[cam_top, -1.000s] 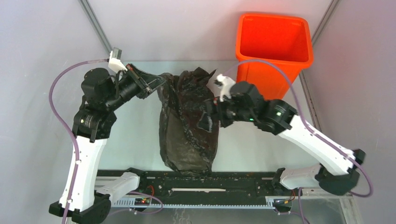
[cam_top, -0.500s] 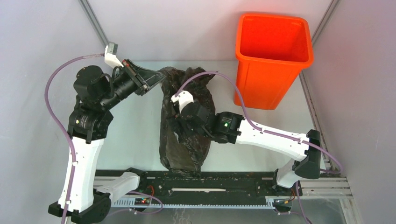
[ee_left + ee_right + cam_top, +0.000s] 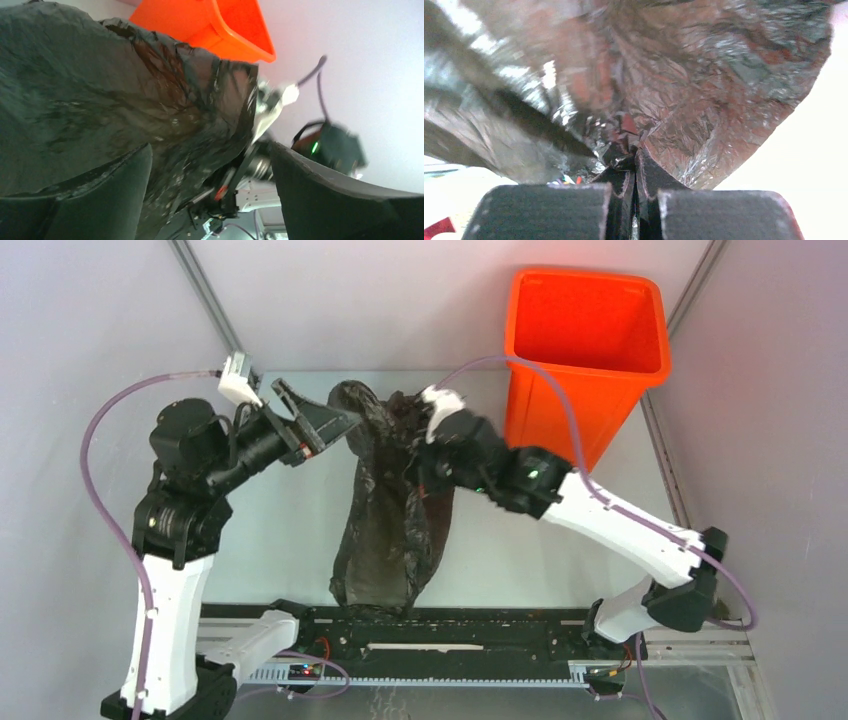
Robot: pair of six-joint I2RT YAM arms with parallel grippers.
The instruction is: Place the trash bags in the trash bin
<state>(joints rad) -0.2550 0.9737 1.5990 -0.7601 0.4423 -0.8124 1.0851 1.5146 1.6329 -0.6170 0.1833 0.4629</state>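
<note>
The black trash bag hangs stretched from the table's middle up to my right gripper, which is shut on a fold of its upper part. In the right wrist view the shut gripper pinches crumpled film. My left gripper stands open at the bag's upper left corner. In the left wrist view the bag lies against the left finger and partly between the jaws of the gripper. The orange trash bin stands upright at the back right, to the right of the right wrist.
A black rail runs along the near edge, with the bag's lower end resting against it. Grey walls and metal posts close in the table. Purple cables loop off both arms.
My left gripper has opened and let go of the bag's corner. My right gripper has shut on the bag and moved slightly back.
</note>
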